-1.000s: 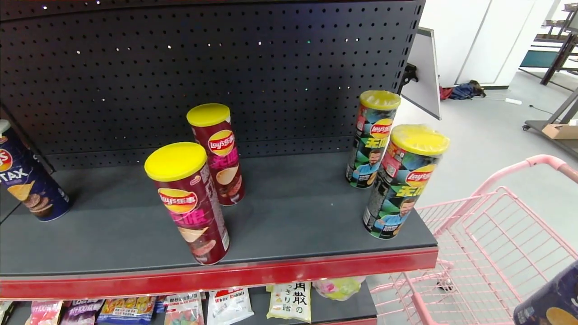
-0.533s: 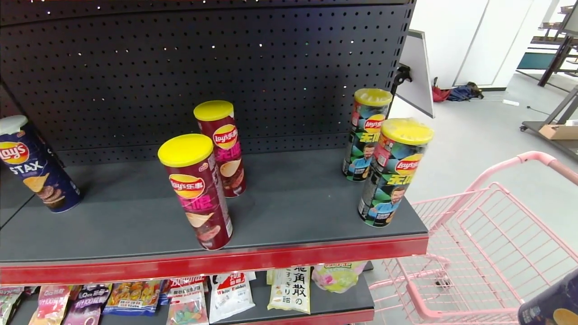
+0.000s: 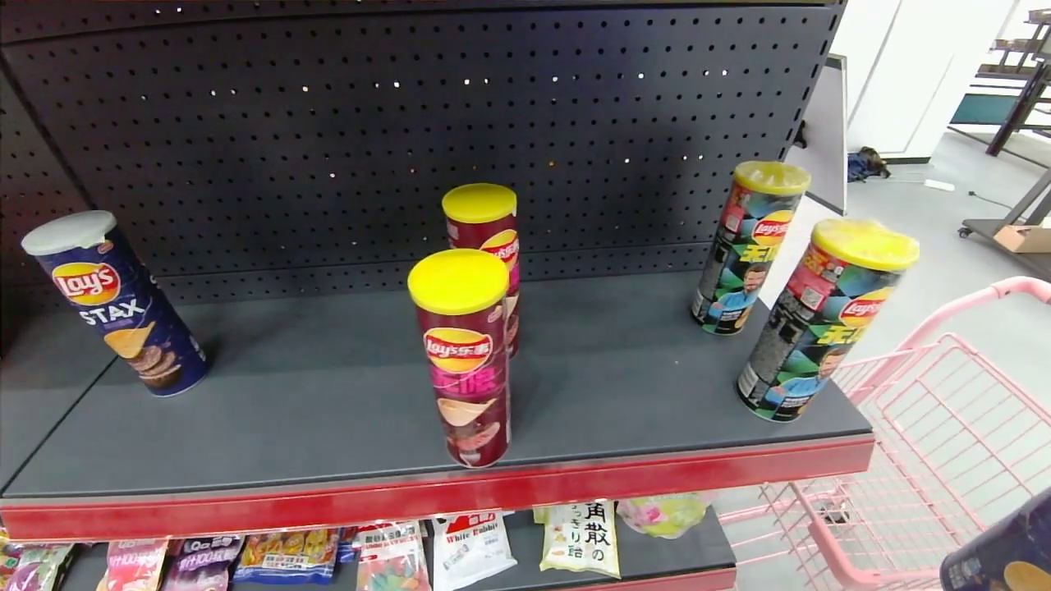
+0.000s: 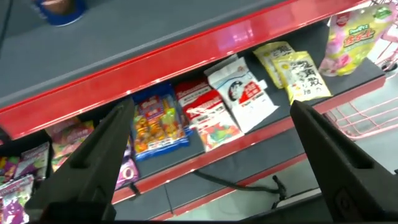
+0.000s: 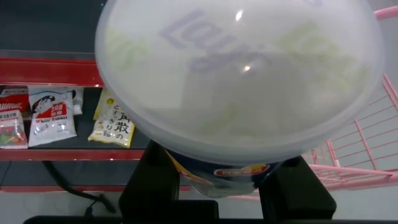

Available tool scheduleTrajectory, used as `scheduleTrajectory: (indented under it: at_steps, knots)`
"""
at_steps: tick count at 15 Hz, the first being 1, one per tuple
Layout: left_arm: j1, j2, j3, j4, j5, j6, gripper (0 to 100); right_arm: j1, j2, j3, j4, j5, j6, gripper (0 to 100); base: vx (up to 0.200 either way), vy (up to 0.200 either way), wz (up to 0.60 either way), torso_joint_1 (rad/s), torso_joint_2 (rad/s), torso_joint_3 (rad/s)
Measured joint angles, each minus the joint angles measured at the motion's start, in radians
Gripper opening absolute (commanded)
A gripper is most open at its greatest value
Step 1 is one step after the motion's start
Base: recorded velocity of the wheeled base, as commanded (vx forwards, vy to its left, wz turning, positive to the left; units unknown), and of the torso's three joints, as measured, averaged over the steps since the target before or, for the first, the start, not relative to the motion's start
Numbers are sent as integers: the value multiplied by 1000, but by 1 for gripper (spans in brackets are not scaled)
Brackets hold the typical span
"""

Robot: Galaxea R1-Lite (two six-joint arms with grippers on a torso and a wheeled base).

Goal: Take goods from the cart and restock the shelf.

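Observation:
The grey shelf board (image 3: 328, 410) carries a blue chip can (image 3: 115, 304) at the left, two maroon cans (image 3: 464, 353) in the middle and two green-black cans (image 3: 821, 320) at the right. My right gripper (image 5: 224, 186) is shut on another blue chip can (image 5: 242, 81) with a clear lid, held upright; that can's side shows at the lower right corner of the head view (image 3: 1002, 550), beside the pink cart (image 3: 944, 427). My left gripper (image 4: 211, 168) hangs open below the shelf's red front edge (image 4: 186, 56), with nothing between its fingers.
Snack bags (image 3: 575, 538) lie on the lower shelf. A black pegboard (image 3: 410, 123) backs the upper shelf. Bare board lies between the blue can and the maroon cans, and between the maroon and green-black cans. Open floor (image 3: 928, 222) stretches to the right.
The head camera has swung left, so the shelf and cans sit further right in the picture. The blue can in my right gripper stays at the lower right corner.

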Motion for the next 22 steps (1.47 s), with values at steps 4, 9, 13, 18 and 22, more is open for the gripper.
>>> scheduleTrajectory:
  at_steps: [4, 9, 13, 18, 22]
  knots:
    - [0, 0, 0, 0, 0, 1, 100, 0, 0, 3, 2, 1, 0, 0, 0, 200, 0, 4, 1, 2]
    - [0, 0, 0, 0, 0, 1, 100, 0, -3, 9, 2, 1, 0, 0, 0, 200, 0, 0, 0, 0]
    - [0, 0, 0, 0, 0, 1, 100, 0, -3, 9, 2, 1, 0, 0, 0, 200, 0, 2, 5, 4]
    - [0, 0, 0, 0, -7, 1, 100, 0, -3, 10, 2, 1, -2, 0, 0, 200, 0, -1, 3, 0]
    - [0, 0, 0, 0, -7, 1, 100, 0, -8, 16, 3, 1, -4, 0, 0, 200, 0, 0, 2, 0]
